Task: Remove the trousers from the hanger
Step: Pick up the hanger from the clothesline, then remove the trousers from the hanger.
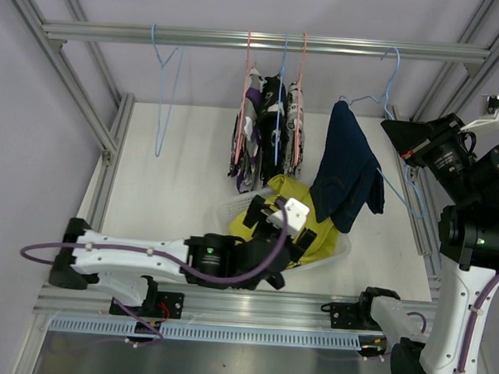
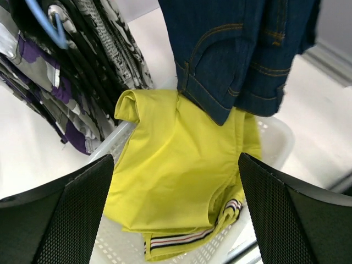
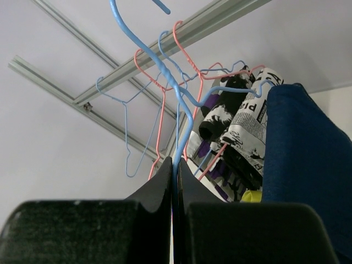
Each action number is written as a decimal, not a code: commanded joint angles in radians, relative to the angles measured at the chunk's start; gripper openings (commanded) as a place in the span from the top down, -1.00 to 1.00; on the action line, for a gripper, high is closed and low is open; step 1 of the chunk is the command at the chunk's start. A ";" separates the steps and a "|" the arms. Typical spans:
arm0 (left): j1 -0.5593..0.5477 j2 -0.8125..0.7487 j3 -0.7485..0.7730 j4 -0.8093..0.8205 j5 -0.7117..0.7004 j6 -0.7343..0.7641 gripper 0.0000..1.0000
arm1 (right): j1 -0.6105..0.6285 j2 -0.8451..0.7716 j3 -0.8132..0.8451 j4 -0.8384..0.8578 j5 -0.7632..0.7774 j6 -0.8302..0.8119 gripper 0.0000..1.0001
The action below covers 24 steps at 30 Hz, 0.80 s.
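Note:
The navy trousers [image 1: 345, 170] hang draped over a blue hanger [image 1: 393, 77] held off the rail, their lower edge just above the basket. My right gripper [image 3: 176, 165] is shut on that hanger's wire [image 3: 175, 104], beside the navy cloth [image 3: 308, 165]. The yellow trousers [image 2: 181, 181] lie crumpled in a white basket [image 2: 275, 137]. Over them my left gripper [image 2: 175, 159] hovers open, holding nothing. Three patterned trousers [image 1: 264, 130] hang close together on pink and blue hangers at the rail's middle.
An empty blue hanger [image 1: 164, 92] hangs at the left of the metal rail [image 1: 115, 34]. The basket [image 1: 333, 253] sits near the table's front edge. Frame posts stand at both sides.

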 commanded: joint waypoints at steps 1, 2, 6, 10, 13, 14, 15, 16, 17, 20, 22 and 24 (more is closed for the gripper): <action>-0.019 0.079 0.116 0.013 -0.199 -0.037 -0.98 | 0.004 -0.036 0.007 0.088 0.012 0.009 1.00; -0.020 0.109 0.123 0.019 -0.196 -0.040 -0.98 | 0.005 -0.037 -0.001 0.090 0.008 0.014 1.00; -0.026 0.136 0.124 0.053 -0.183 -0.048 -0.99 | 0.018 -0.039 -0.033 0.123 -0.009 0.027 1.00; -0.026 0.122 0.099 0.110 -0.183 -0.043 -0.99 | 0.042 -0.036 -0.057 0.140 0.001 0.034 1.00; -0.026 0.126 0.088 0.252 -0.160 0.048 -0.99 | 0.068 -0.037 -0.085 0.159 0.012 0.040 1.00; -0.026 0.129 0.087 0.289 -0.147 0.071 -0.99 | 0.083 -0.039 -0.086 0.163 0.018 0.040 1.00; -0.026 0.137 0.090 0.329 -0.130 0.098 -0.99 | 0.093 -0.039 -0.088 0.162 0.023 0.040 1.00; -0.026 0.155 0.097 0.425 -0.098 0.148 -0.99 | 0.103 -0.039 -0.088 0.162 0.041 0.040 1.00; -0.026 0.165 0.104 0.461 -0.079 0.167 -0.98 | 0.113 -0.039 -0.087 0.160 0.050 0.035 1.00; -0.026 0.215 0.137 0.585 -0.021 0.227 -0.99 | 0.169 -0.036 -0.079 0.154 0.084 0.021 1.00; -0.025 0.261 0.180 0.622 0.001 0.248 -0.99 | 0.200 -0.034 -0.079 0.147 0.103 0.015 1.00; -0.025 0.296 0.232 0.627 0.016 0.251 -0.99 | 0.221 -0.036 -0.083 0.147 0.109 0.012 1.00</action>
